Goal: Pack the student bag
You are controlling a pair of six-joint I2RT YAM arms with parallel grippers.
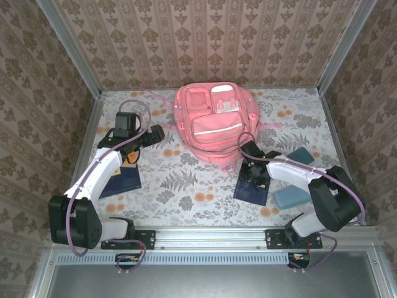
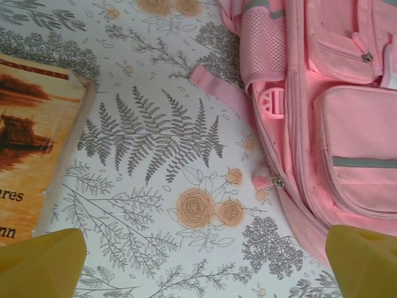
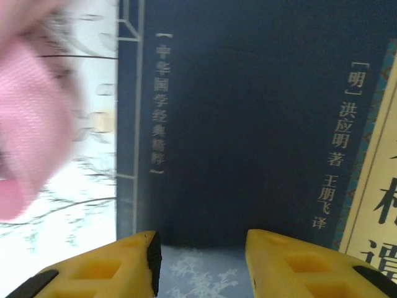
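Observation:
The student bag (image 1: 211, 121), a large pink backpack, lies flat at the middle back of the table. Its lower corner and zipper pull (image 2: 277, 181) show in the left wrist view. My left gripper (image 1: 155, 133) hovers just left of the bag, open wide over bare cloth (image 2: 205, 273), with a picture-cover book (image 2: 31, 143) to its left. Over a dark blue book (image 1: 253, 187) below the bag's right corner, my right gripper (image 1: 255, 177) has its yellow fingers (image 3: 111, 267) part shut on the book's edge. That dark cover with Chinese lettering (image 3: 248, 124) lies close below. A blurred pink strap (image 3: 25, 124) lies left.
A second dark book (image 1: 124, 179) lies under my left arm. Two teal pencil cases (image 1: 302, 155) (image 1: 291, 197) lie at the right, beside my right arm. Patterned walls enclose the floral tablecloth (image 1: 186, 186) on three sides.

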